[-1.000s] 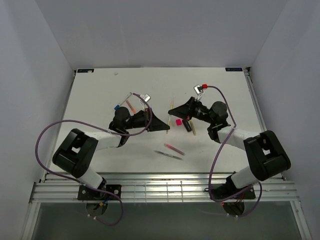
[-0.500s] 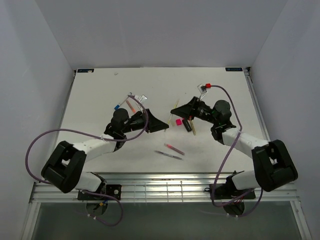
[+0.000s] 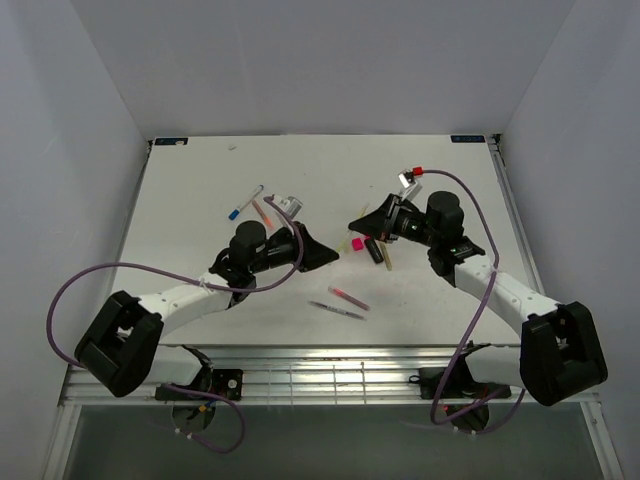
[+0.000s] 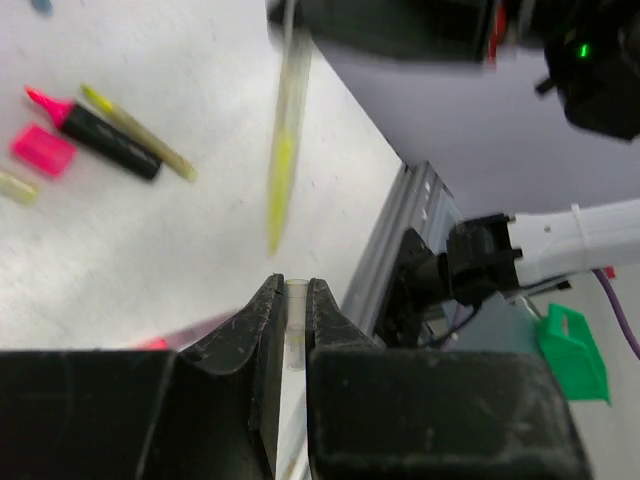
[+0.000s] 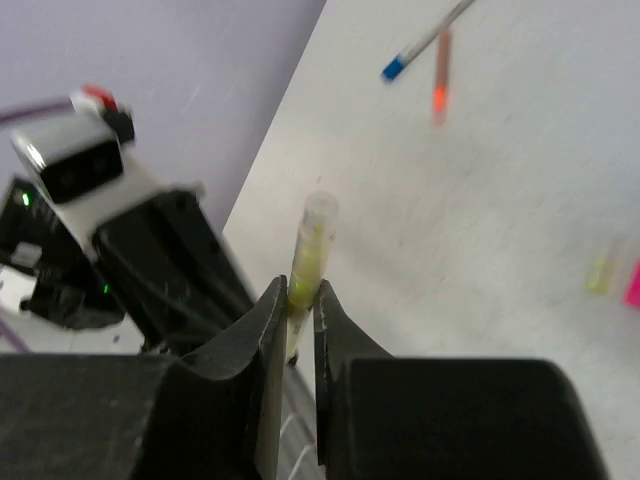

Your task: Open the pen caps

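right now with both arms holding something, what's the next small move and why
Probably lower the left gripper to the table and release the clear cap: it already looks pulled off the yellow pen pinched in the right gripper, with open space between the two.

Bright, even light from above; tabletop point(image 3: 200, 190) near white, glare on the rail point(image 3: 320, 378) at its near edge. Shadows faint, soft-edged. Wrist views: left gripper point(image 4: 293, 292) dark, underexposed; yellow pen point(image 4: 285, 140) smeared by blur; right view's background soft, out of focus.
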`<state>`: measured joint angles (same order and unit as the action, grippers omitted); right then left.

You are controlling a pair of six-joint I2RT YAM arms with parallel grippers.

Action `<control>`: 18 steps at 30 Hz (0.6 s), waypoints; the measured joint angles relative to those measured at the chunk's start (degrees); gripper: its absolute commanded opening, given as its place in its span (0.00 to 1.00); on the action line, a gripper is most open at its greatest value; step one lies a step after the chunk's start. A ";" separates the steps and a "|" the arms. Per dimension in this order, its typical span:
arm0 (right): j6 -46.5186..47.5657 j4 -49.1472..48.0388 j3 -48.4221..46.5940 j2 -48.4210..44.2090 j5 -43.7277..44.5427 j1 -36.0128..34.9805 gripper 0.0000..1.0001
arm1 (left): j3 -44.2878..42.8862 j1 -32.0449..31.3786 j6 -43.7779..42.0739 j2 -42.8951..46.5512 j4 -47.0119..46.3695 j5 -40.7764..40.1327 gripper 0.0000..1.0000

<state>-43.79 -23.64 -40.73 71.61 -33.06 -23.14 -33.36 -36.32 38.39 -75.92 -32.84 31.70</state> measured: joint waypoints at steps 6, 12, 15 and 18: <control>-2.14 -4.74 -0.11 -0.55 9.88 12.92 0.08 | 3.98 -0.33 -1.55 1.27 5.33 6.93 0.00; -1.99 -4.35 -1.55 -0.57 10.51 14.62 0.08 | 5.31 -0.57 -1.97 2.80 7.61 6.95 0.00; 1.99 2.21 -5.75 -0.09 10.27 14.53 0.08 | 3.52 -0.59 -1.70 1.88 10.27 3.19 0.00; 7.34 10.80 -10.62 0.98 10.23 14.56 0.08 | -1.03 -0.57 -0.72 -1.31 13.90 -2.49 0.00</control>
<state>-36.45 -12.84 -51.35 72.60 -22.83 -8.58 -34.39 -36.88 37.67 -77.23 -18.94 29.21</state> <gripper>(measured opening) 0.155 0.196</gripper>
